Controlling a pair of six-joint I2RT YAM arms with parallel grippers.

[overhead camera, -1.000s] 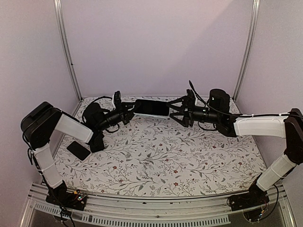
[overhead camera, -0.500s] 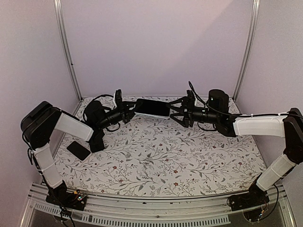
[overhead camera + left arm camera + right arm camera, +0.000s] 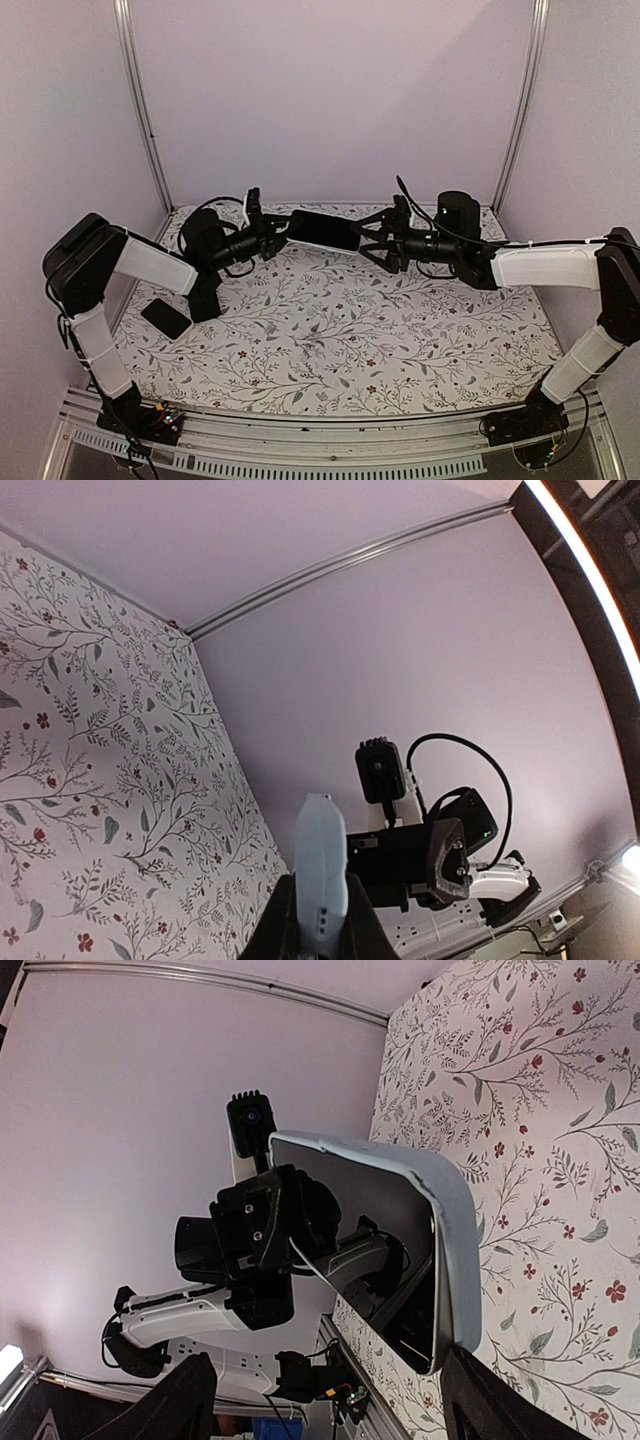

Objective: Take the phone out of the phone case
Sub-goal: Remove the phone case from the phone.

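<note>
Above the table (image 3: 330, 330), left jaws clamp the pale-cased dark phone (image 3: 322, 229); right jaws apart.

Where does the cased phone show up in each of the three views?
Top external: cased phone back centre, held aloft between the arms.
Left wrist: cased phone bottom centre, edge-on, clamped by the left fingers.
Right wrist: cased phone centre right, dark face showing.
Shared landmark: floral tablecloth.

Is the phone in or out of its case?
In. The pale case hugs the visible screen edges of the phone.
</note>
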